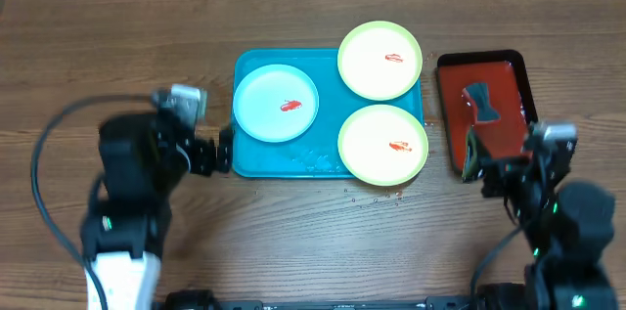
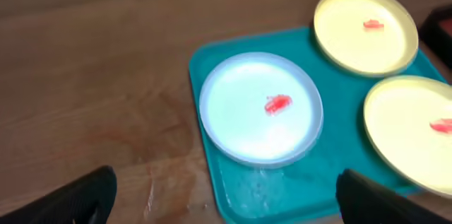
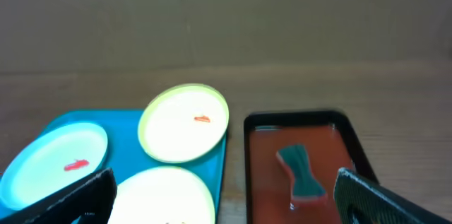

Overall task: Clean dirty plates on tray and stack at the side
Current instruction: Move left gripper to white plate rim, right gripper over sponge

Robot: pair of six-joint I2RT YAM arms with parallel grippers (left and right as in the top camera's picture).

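The teal-blue tray holds three plates, each with a red smear. The pale blue-white plate lies at its left, one yellow-green plate at its far right, the other yellow-green plate at its near right. My left gripper is open and empty at the tray's left edge; its wrist view shows the pale plate ahead of the open fingers. My right gripper is open and empty over the near end of the red tray; its wrist view shows the same.
A smaller dark red, black-rimmed tray stands right of the teal tray with a teal hourglass-shaped sponge on it, also in the right wrist view. Small droplets or crumbs lie on the wood in front of the tray.
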